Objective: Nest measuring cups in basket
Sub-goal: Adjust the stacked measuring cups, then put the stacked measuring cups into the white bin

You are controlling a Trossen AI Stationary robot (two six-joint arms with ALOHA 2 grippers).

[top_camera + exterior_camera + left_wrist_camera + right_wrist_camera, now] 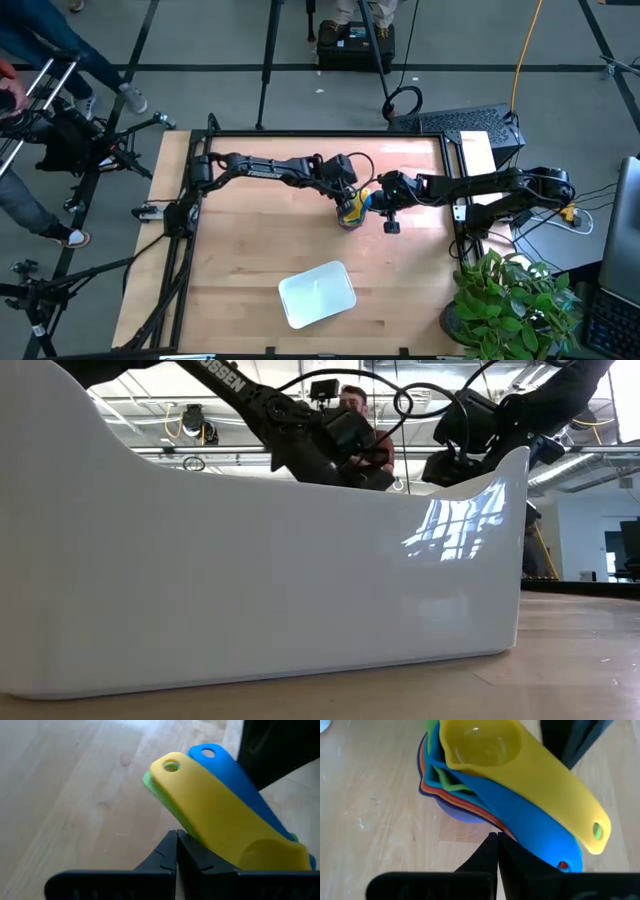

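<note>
Though hidden low, nested measuring cups [485, 780] perhaps.

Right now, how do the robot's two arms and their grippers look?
Both arms are dark, slim and jointed, with black cables looping along them. The left arm carries white lettering on one link. Each ends in two flat black fingers: the left gripper and the right gripper look alike, both shut.

1. High view: straight down over the whole table [250, 260].
2. Low view: tabletop level, pressed against the basket [260, 570] wall.
3. Both wrist views: very close on the nested measuring cups [485, 780], from opposite sides.
</note>
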